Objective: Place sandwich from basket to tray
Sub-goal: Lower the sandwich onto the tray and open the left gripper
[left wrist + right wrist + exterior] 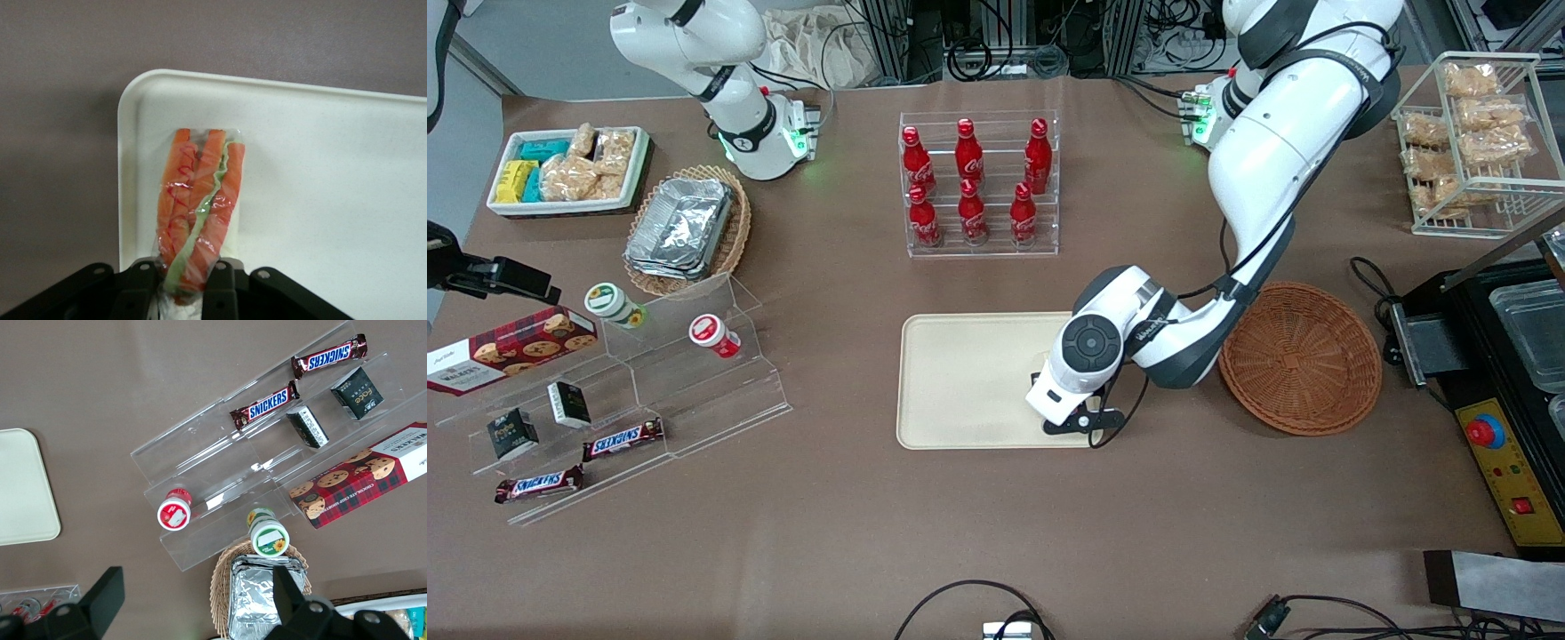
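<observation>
sandwich (200, 207) sits clamped between our gripper's (181, 283) two fingers, its wrapped orange and green layers lying over the tray (333, 200) near one rounded corner. we see the basket (1303, 356) beside the tray, toward our working arm's end.

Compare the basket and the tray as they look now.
The basket is round, reddish-brown woven wicker; the tray is flat, rectangular, smooth cream. The basket holds nothing; the tray has the sandwich over it, gripped by the tool. Both sit on the brown table, side by side.
</observation>
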